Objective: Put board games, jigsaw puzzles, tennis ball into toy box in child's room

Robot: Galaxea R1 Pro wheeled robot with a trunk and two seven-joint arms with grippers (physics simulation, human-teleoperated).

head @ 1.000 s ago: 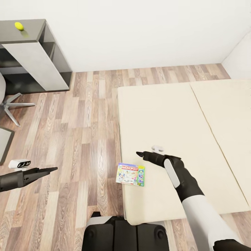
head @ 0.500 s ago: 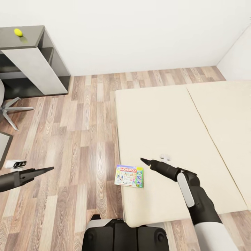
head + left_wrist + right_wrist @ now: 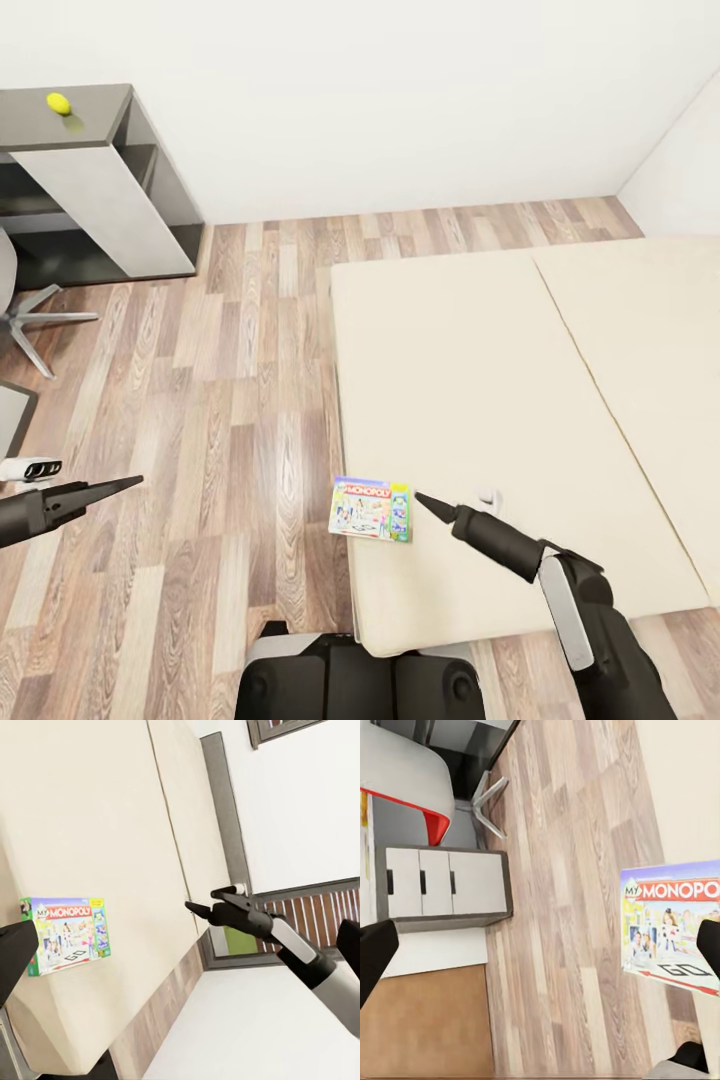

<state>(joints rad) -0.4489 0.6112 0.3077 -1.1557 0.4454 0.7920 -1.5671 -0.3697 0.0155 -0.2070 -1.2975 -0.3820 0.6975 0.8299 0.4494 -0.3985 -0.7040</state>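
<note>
A flat Monopoly board game (image 3: 372,508) lies on the near left corner of the cream bed (image 3: 480,360), partly over its edge. My right gripper (image 3: 420,498) hovers just to the right of the box, pointing at it. In the right wrist view its fingers stand wide apart, open and empty, with the Monopoly box (image 3: 671,926) between them and further off. My left gripper (image 3: 130,484) hangs open over the wood floor, well left of the bed; its wrist view looks across at the box (image 3: 66,934). The tennis ball (image 3: 58,103) sits on the table's dark-grey-topped section (image 3: 95,105) at far left.
Wood-plank floor (image 3: 240,400) lies between the table and the bed. An office chair's star base (image 3: 35,322) stands at the left edge, by the table. White walls close the room behind the bed. White drawers (image 3: 446,881) appear in the right wrist view.
My right gripper has drawn back and down along the bed, ending beside the Monopoly box. The left gripper moved slightly left. The head view shifted a little; the box stayed put.
</note>
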